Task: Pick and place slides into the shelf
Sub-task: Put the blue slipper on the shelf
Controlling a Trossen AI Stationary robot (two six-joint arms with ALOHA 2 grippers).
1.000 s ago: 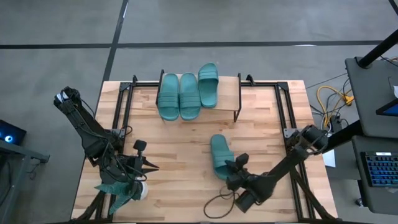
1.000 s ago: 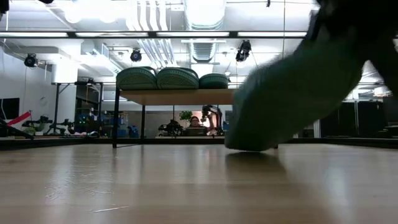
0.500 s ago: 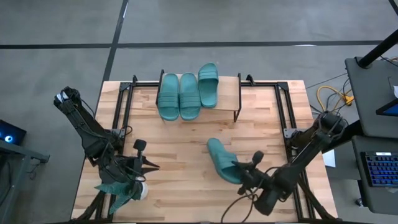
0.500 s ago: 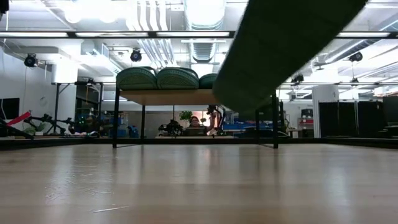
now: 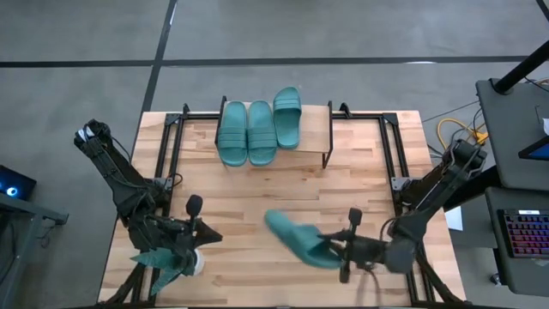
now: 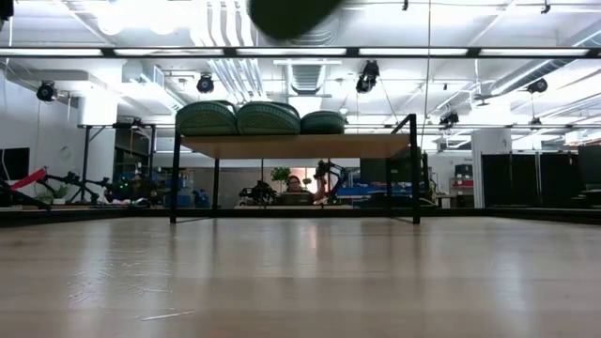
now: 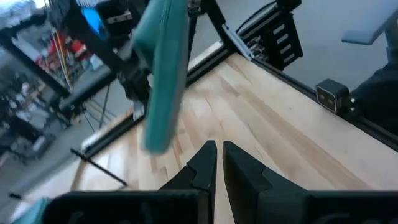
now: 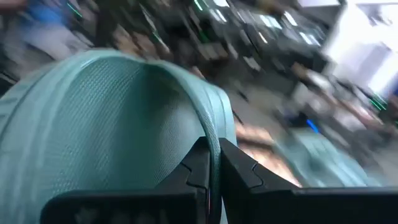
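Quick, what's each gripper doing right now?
Left gripper: shut, holding nothing, near the table's front left.
Right gripper: shut on a teal slide, lifted off the table.

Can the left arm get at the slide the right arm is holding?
Probably yes. The left gripper rests near the table's front left, and bare tabletop lies between it and the slide, lifted in the right gripper. The right arm's grip could crowd it.

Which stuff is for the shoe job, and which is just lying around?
For the job: held slide, right gripper, three shelved slides, shelf.
Lying about: plant, cables, keyboard; left gripper waits by the plant.
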